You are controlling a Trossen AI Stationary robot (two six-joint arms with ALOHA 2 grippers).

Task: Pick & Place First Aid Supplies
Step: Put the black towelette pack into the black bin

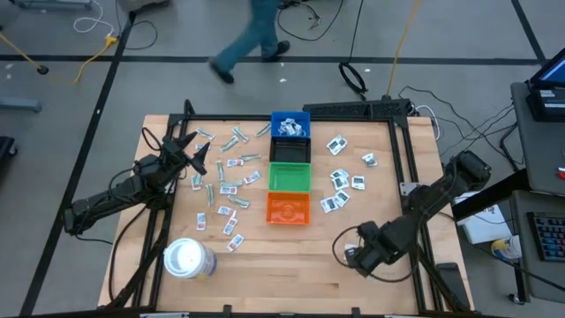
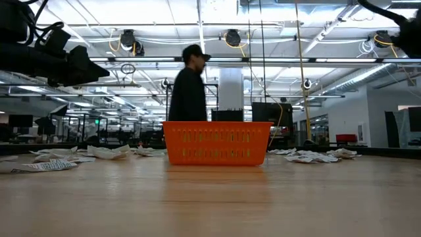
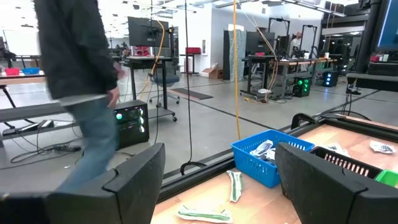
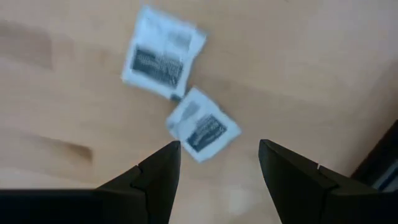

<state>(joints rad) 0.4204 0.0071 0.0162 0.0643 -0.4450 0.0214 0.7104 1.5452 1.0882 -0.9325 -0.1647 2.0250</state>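
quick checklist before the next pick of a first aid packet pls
1. Left gripper jaws open, nothing between them: ok.
2. Right gripper jaws open over a white packet: ok.
3. Second packet touches that one, so a clean single grab: cannot tell.
4. Blue bin already holds packets, green bin and orange bin look free: ok.
5. Person walking beyond the table, away from both arms: ok.

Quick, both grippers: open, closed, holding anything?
Left gripper: open, empty, raised above the table's left side.
Right gripper: open, empty, above two small white square packets with dark print.
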